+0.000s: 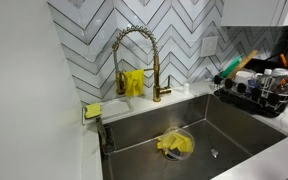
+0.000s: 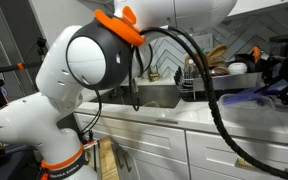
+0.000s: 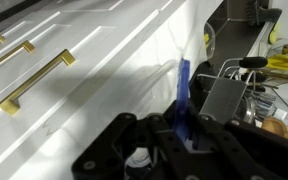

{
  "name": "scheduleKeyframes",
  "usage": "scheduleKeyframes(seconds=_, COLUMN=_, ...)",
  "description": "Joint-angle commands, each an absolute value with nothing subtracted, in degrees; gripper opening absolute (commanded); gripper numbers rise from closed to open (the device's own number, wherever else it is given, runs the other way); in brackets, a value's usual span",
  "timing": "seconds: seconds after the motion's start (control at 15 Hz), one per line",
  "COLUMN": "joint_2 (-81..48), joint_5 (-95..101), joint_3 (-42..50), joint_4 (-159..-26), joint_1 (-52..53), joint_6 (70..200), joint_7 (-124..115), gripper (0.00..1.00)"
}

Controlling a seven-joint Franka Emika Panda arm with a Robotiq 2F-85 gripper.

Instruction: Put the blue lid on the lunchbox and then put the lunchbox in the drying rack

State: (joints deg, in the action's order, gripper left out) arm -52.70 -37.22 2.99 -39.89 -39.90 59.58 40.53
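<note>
Gripping the blue lid (image 3: 184, 95) by its thin edge, the jaws were narrowed onto it at the bottom of the wrist view, and the lid stood upright between them. Just past them lay the white cabinet front with its gold handles (image 3: 44, 70), under the front edge of the desk (image 2: 174, 112). Farther on, toward the right end of the desk, sat the drying rack (image 3: 234, 85), already crowded with dishes in an exterior view (image 1: 256, 95). The sink (image 1: 144, 130) lay beyond, with a yellow cloth (image 1: 174, 145) on its floor and the gold faucet (image 1: 156, 85) at the back edge.

The clear lunchbox sat on the desk just below the lid, and lining the two up was the first hazard: a lid brought down out of line could land skewed and fail to seat. An edge-on pinch was a weak hold, so tilting the lid flat could let it pivot or slip free, most likely onto the desk. The rack's wires and its contents left little room, and a low approach could snag them or knock something over.
</note>
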Motion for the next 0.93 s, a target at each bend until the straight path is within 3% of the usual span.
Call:
scheduleKeyframes(seconds=0.0, joint_2=-50.2, joint_5=-35.2, joint_3=3.9, joint_4=-44.0, joint_1=-38.4, joint_6=58.1, joint_7=40.4, gripper=0.02)
scheduleKeyframes(seconds=0.87, joint_2=-48.6, joint_5=-35.4, joint_3=4.2, joint_4=-49.1, joint_1=-35.7, joint_6=53.8, joint_7=39.3, gripper=0.02)
